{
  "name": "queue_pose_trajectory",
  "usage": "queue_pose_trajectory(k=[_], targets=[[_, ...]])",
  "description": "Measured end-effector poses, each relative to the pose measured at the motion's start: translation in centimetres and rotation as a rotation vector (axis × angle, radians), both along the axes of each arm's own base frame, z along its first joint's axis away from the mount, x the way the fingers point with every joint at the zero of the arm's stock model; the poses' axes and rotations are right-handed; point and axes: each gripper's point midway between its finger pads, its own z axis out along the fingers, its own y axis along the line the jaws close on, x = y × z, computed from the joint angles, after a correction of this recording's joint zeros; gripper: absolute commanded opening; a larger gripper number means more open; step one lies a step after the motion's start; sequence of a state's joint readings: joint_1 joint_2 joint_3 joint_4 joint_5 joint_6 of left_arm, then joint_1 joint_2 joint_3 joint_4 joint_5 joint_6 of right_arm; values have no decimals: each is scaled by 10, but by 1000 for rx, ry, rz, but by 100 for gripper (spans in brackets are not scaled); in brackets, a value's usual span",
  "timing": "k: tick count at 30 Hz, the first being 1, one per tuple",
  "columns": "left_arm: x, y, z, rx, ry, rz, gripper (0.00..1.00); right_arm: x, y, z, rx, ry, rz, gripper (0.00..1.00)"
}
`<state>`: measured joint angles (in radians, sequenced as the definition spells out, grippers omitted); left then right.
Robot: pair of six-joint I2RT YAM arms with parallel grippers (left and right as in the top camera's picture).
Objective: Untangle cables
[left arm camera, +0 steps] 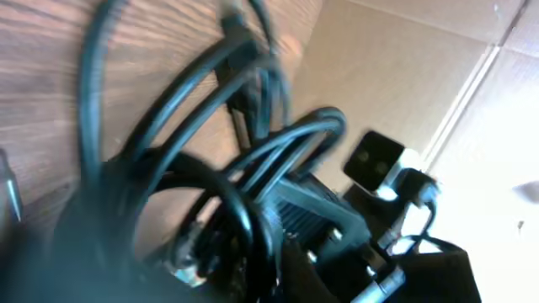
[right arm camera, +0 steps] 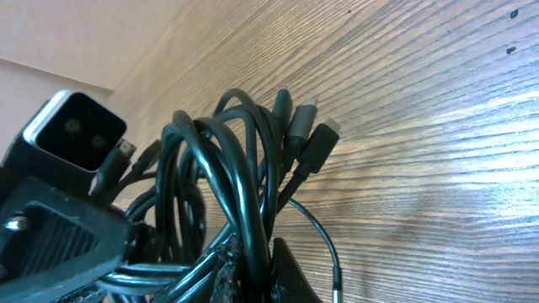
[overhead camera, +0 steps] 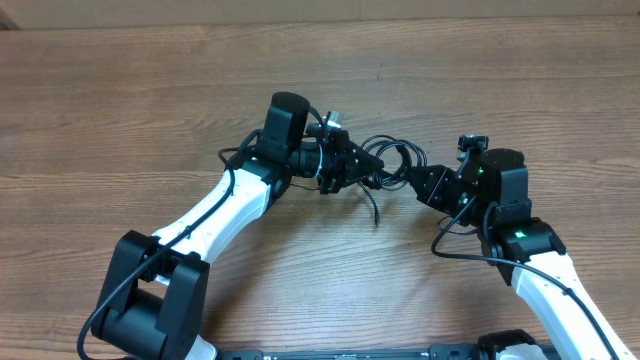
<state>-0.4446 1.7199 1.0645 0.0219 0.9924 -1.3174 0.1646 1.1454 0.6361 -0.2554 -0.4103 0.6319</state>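
Observation:
The cables (overhead camera: 392, 157) form a knot of thin black loops, hanging between my two grippers near the table's middle. One loose end (overhead camera: 374, 208) trails toward the front. My left gripper (overhead camera: 352, 166) meets the bunch from the left. In the blurred left wrist view the cables (left arm camera: 210, 109) crowd against its jaws (left arm camera: 253, 278), which look closed on a strand. My right gripper (overhead camera: 418, 182) holds the bunch from the right. In the right wrist view, the right gripper (right arm camera: 255, 268) is shut on a cable, with loops (right arm camera: 227, 168) and plug connectors (right arm camera: 316, 143) above it.
The wooden table (overhead camera: 150, 100) stretches on all sides of the knot. The left arm (overhead camera: 215, 210) and right arm (overhead camera: 530, 250) reach in from the front edge. A tan cardboard wall (overhead camera: 320, 12) runs along the back.

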Motion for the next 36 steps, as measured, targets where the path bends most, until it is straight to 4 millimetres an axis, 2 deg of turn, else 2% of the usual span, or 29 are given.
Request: queue_pose_trajectory(k=[4, 7, 15, 23, 30, 36], targets=[[-7, -3, 10, -44, 1, -46, 50, -1, -12, -18, -56, 51, -50, 4], [-9, -4, 18, -64, -13, -66, 60, -5, -19, -36, -89, 95, -72, 4], [-11, -4, 22, -72, -21, -75, 67, -5, -21, -39, -102, 95, -80, 4], [-7, -4, 20, -56, -144, -88, 93, -3, -21, -37, -93, 86, -86, 4], [-2, -3, 17, -31, -290, -106, 99, 5, -19, -29, -13, 93, -158, 4], [0, 1, 6, 18, -309, -98, 100, 24, -12, -3, 154, 49, -238, 4]])
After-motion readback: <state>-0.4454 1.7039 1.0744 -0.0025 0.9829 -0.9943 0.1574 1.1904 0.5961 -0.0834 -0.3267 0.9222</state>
